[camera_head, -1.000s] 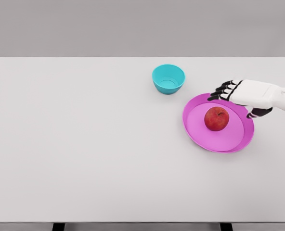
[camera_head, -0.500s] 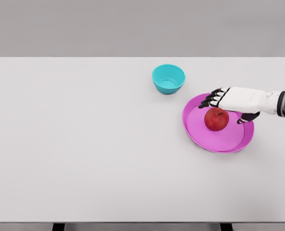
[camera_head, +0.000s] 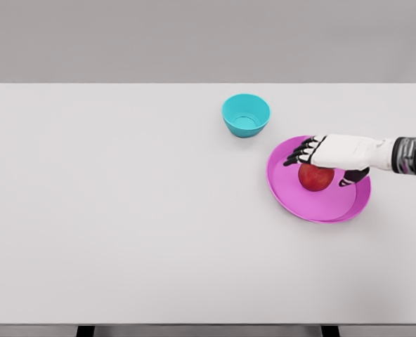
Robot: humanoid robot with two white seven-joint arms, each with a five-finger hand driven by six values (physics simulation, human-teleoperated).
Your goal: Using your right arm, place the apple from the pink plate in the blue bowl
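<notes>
No readable text, labels or numbers anywhere — plain surfaces only (nothing printed).

light: bright, even, diffuse
shadows: faint, soft on the table (camera_head: 124, 210)
glare: none
focus: slightly soft render, no edge distortion

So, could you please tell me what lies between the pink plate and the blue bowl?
Nothing: in the head view only bare table separates the pink plate from the blue bowl.
</notes>
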